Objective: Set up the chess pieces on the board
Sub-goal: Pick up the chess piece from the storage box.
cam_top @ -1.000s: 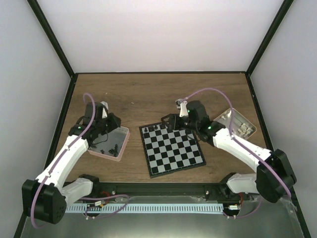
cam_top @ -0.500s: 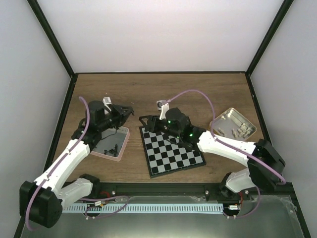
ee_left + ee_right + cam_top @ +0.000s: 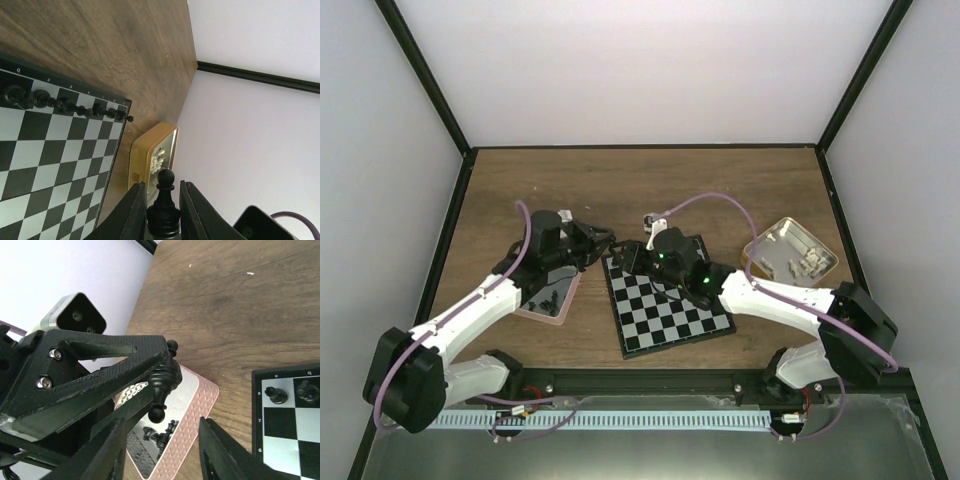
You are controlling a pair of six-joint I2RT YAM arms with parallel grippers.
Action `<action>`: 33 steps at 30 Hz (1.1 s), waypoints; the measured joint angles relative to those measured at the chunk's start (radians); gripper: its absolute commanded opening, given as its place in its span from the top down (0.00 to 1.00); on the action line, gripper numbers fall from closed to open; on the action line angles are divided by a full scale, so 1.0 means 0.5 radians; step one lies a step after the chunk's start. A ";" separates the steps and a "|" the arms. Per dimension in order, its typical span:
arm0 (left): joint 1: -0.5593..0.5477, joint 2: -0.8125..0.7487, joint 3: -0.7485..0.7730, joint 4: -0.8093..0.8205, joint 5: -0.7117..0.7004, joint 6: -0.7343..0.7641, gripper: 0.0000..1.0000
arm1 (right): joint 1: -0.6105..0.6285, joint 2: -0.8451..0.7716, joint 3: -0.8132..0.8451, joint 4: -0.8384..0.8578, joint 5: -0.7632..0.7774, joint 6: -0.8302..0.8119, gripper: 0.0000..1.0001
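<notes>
L arm (image 3: 470, 310) is lying stretched fwd and to the right from its base at the near-left. Its wrist is hanging over the far-left corner of the board (image 3: 670, 300). L end effector (image 3: 603, 243) is pinching a black pawn (image 3: 164, 200) between both fingers, and the pawn's head is poking out past the fingertips.

R arm (image 3: 780, 300) is slanting in from the near-right, diagonally across the board w/ the forearm low over the squares. Its wrist is ending just beside the L one at that same corner. R end effector (image 3: 162, 440) is standing spread w/ nothing btwn its fingers. It is facing the L end effector, w/ the pawn right in front of it but not in its grip.

A row of black pieces (image 3: 65, 105) is standing along the board's far edge. The pink-rimmed tray (image 3: 200, 405) is sitting just left of the board w/ loose black pieces (image 3: 545, 298) inside. The tan tin (image 3: 136, 160) is sitting well apart on the right, holding whitish pieces (image 3: 802, 262).

The table (image 3: 620, 180) is showing brown wood grain, w/ a black frame (image 3: 645, 147) running along its edges. Plain white walls (image 3: 640, 70) are closing it in at the back and both sides.
</notes>
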State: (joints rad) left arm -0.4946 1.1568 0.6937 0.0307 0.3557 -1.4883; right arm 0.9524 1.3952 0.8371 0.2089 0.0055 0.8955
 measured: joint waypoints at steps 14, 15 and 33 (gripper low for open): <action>-0.052 0.006 -0.075 0.078 -0.026 -0.121 0.80 | 0.000 -0.007 -0.032 0.000 0.030 0.096 0.74; -0.053 0.006 -0.079 0.078 -0.026 -0.123 0.80 | 0.000 -0.007 -0.032 0.002 0.036 0.097 0.74; -0.056 -0.015 -0.119 0.109 -0.005 -0.177 0.80 | 0.000 0.031 -0.011 0.002 0.048 0.089 0.77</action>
State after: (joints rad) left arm -0.5224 1.1492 0.6342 0.0853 0.3531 -1.5768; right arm 0.9524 1.4105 0.8318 0.2100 0.0296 0.9398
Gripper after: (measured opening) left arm 0.201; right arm 0.224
